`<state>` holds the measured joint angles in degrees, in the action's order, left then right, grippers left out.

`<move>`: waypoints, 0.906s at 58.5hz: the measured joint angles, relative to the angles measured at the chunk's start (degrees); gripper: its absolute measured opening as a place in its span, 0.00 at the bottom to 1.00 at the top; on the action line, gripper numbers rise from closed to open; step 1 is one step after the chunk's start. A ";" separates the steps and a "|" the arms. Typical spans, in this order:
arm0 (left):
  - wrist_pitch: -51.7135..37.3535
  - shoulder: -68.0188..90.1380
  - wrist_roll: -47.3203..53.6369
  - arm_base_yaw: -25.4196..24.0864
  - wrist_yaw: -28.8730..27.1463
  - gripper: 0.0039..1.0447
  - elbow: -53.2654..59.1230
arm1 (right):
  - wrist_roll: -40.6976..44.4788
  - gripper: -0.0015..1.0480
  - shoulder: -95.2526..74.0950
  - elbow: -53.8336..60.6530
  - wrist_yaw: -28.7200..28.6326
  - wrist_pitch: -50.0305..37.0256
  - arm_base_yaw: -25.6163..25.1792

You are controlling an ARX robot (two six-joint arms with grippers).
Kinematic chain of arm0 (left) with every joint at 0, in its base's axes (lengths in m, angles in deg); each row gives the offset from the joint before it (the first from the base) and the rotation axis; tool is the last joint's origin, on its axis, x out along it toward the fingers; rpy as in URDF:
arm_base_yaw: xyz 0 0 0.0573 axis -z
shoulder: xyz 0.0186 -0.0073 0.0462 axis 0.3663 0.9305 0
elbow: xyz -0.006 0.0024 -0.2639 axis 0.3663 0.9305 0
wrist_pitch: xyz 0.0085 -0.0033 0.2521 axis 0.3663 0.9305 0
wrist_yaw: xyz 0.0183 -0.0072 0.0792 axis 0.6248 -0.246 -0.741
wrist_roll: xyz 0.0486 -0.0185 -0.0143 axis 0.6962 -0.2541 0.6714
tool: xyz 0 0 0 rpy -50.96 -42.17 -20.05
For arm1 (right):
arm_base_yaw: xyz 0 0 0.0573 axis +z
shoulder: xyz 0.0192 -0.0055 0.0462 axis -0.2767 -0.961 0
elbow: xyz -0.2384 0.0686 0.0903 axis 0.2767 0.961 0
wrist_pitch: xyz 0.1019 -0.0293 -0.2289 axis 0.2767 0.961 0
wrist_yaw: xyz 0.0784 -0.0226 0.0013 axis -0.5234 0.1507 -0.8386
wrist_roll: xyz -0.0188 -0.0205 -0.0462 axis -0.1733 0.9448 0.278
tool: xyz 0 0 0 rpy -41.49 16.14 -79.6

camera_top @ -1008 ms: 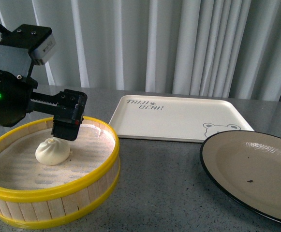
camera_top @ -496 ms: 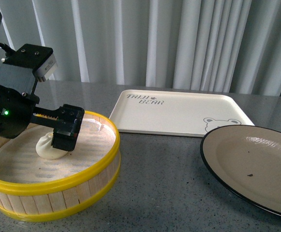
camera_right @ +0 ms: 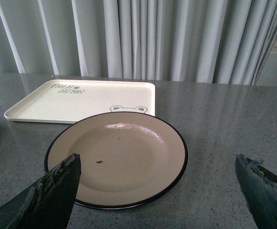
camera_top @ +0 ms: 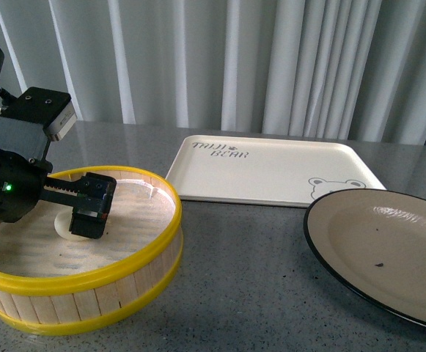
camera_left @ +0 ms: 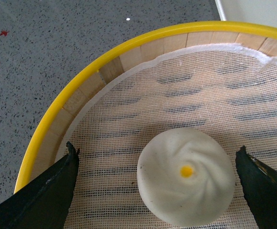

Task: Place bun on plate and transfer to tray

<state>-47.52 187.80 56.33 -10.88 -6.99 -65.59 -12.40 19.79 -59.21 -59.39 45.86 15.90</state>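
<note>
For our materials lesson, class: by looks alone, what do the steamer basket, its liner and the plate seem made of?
Steamer basket: matt pale wood or bamboo, with seams between upright slats; its glossy yellow hoops may be plastic. Liner: white open-weave cloth, mesh threads visible. Plate: smooth and glossy with bright glare, likely glazed ceramic or melamine.

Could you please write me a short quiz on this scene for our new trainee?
1. True or false: the bun already lies on the plate.
2. The left gripper is: A) open, with a finger on either side of the bun; B) shut on the bun; C) holding the plate.
3. Fill in: the bun sits in the yellow-rimmed ____.
Key: 1 false; 2 A; 3 steamer basket.
</note>
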 joint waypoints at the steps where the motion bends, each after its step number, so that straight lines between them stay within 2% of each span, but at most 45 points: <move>1: -0.20 0.20 0.00 -0.09 -0.11 0.94 0.00 | 0.00 0.92 0.00 0.00 0.00 0.00 0.00; 22: -0.83 1.33 -0.15 -0.76 0.04 0.93 0.00 | 0.00 0.92 0.00 0.00 0.00 0.00 0.00; 42: -0.52 1.27 -0.44 -0.66 0.59 0.40 0.15 | 0.00 0.92 0.00 0.00 0.00 0.00 0.00; 53: 0.52 0.26 -0.46 -0.66 0.66 0.14 0.15 | 0.00 0.92 0.00 0.00 0.00 0.00 0.00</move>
<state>-46.99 188.06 55.87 -11.53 -6.34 -65.43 -12.40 19.79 -59.21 -59.39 45.86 15.90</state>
